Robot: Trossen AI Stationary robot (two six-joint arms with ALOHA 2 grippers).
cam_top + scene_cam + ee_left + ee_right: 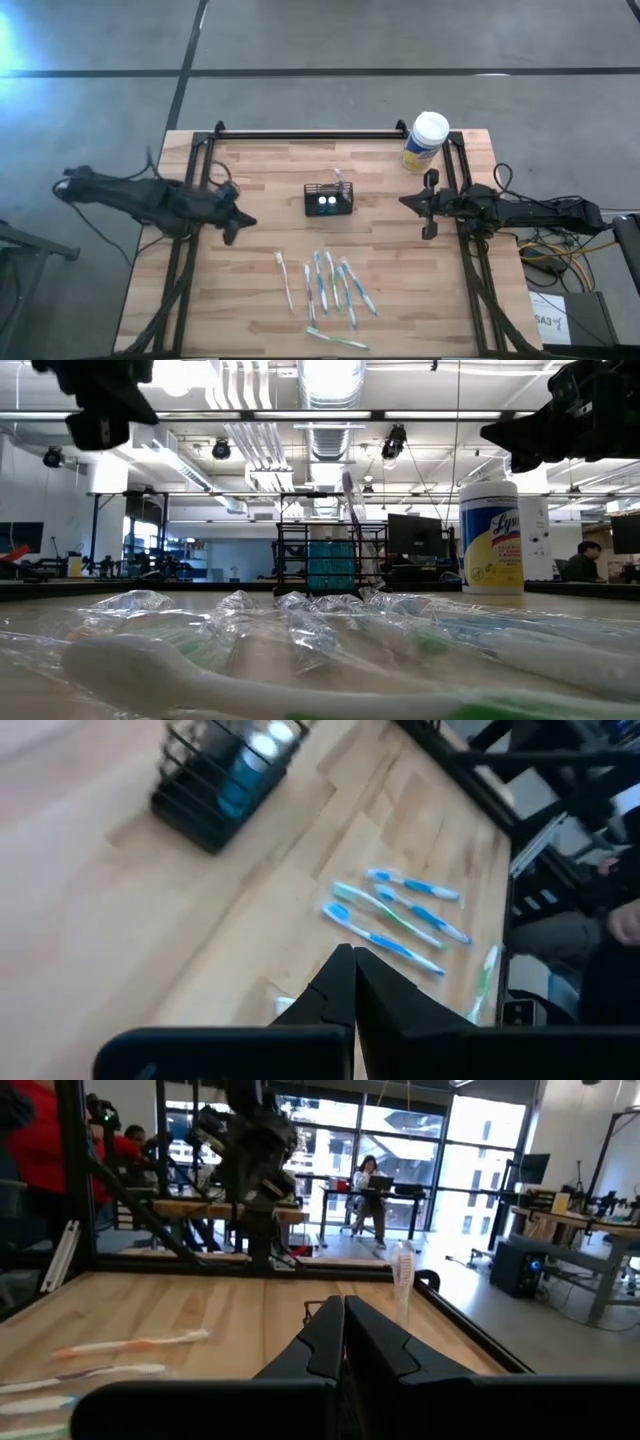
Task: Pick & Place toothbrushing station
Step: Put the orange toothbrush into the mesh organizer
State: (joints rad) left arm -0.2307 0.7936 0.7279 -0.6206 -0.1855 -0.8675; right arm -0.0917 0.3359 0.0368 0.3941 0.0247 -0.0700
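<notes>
The toothbrushing station is a small black slatted caddy (328,201) that stands on its base at the middle of the wooden table. It holds blue and white items, and one toothbrush (338,178) sticks up out of it. It also shows in the low view (330,560) and the left wrist view (215,790). My left gripper (243,222) hovers shut and empty to the left of the caddy; its shut fingertips show in the left wrist view (352,958). My right gripper (407,201) hovers shut and empty to the right of it and points at it (343,1305).
Several wrapped toothbrushes (330,285) lie on the near half of the table; they fill the foreground of the low view (300,640). A yellow canister with a white lid (425,140) stands at the far right corner. Black frame rails (310,133) run along the table's edges.
</notes>
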